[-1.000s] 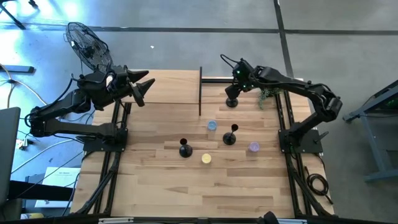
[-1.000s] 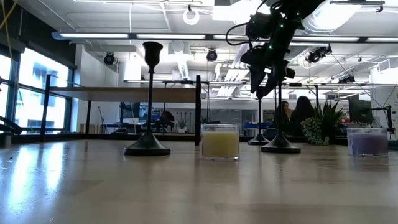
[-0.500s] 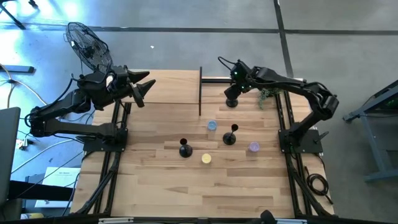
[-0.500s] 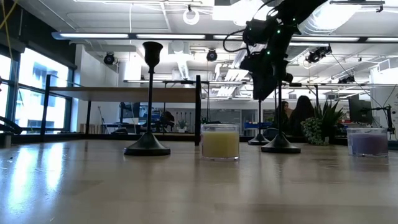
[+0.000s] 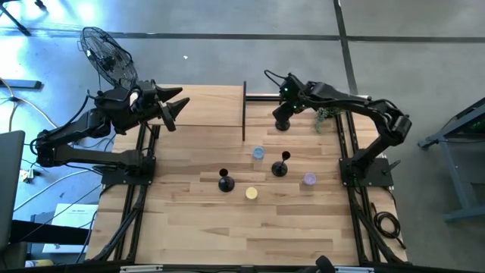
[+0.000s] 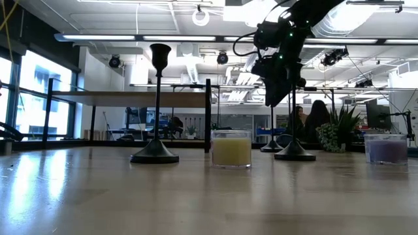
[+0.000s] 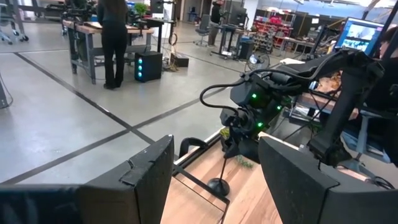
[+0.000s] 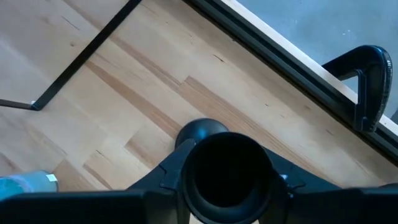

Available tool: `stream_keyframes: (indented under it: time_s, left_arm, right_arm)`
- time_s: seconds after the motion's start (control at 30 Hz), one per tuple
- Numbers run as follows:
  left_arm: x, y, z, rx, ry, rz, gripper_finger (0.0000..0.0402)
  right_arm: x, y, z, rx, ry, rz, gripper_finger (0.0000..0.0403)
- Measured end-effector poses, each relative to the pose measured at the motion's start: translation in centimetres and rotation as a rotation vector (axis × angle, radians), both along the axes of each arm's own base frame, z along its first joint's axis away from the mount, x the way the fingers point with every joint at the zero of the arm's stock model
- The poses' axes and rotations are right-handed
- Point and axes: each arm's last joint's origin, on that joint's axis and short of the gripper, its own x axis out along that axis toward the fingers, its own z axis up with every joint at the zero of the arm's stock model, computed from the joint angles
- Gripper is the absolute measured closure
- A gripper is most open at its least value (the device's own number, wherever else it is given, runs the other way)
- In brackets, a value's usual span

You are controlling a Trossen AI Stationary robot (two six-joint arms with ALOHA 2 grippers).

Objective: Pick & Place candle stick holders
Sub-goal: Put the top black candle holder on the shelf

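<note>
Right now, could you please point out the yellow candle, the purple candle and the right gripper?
yellow candle (image 5: 251,193), high view, its top.
purple candle (image 5: 309,180), high view, its top.
right gripper (image 5: 281,121), high view, between its fingertips.

Grey concrete floor (image 5: 227,19), floor fan (image 5: 108,57), ceiling strip lights (image 6: 150,38), left-hand windows (image 6: 19,98)

Table front bare (image 5: 250,235) — candles (image 5: 251,193), holders (image 5: 226,183) crowd centre.

Two candle stick holders (image 5: 226,182) (image 5: 280,167) mid-table among three candles (image 5: 251,193), third holder (image 5: 282,123) seemingly farther back, under right gripper (image 5: 281,112)
</note>
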Motion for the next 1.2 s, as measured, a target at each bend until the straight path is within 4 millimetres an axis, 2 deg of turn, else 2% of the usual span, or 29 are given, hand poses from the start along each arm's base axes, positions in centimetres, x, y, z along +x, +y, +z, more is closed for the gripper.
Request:
stream_keyframes:
  time_s: [0.2, 0.33, 0.5, 0.63, 0.9, 1.07, 1.2]
  left_arm:
    - [0.0, 0.0, 0.0, 0.003, 0.008, 0.0, 0.0169]
    - [0.0, 0.0, -0.2, 0.024, 0.035, -0.001, 0.0169]
    - [0.1, 0.0, -0.2, 0.04, 0.05, -0.001, 0.0169]
    - [0.3, 0.1, -0.3, 0.041, 0.06, -0.003, 0.0169]
    - [2.9, 0.4, -1.3, 0.077, 0.168, -0.089, 0.0169]
    - [4.1, 0.7, -1.5, 0.089, 0.175, -0.09, 0.0169]
    - [4.1, 0.6, -0.8, 0.124, 0.117, -0.088, 0.0169]
  right_arm:
    - [-0.2, 0.3, 0.4, 0.014, -0.021, 0.019, 0.0289]
    - [-0.9, 0.8, 1.9, -0.013, -0.065, 0.031, 0.0289]
    - [-2.1, 1.9, 4.6, -0.079, -0.146, 0.045, 0.0289]
    - [-3.0, 3.1, 7.5, -0.124, -0.304, 0.104, 0.0289]
    - [-4.4, 6.5, 13.3, -0.316, -0.637, 0.243, 0.0289]
    - [-5.2, 8.2, 15.9, -0.424, -0.792, 0.303, 0.0289]
    - [-5.1, 8.6, 17.7, -0.466, -0.817, 0.342, 0.0289]
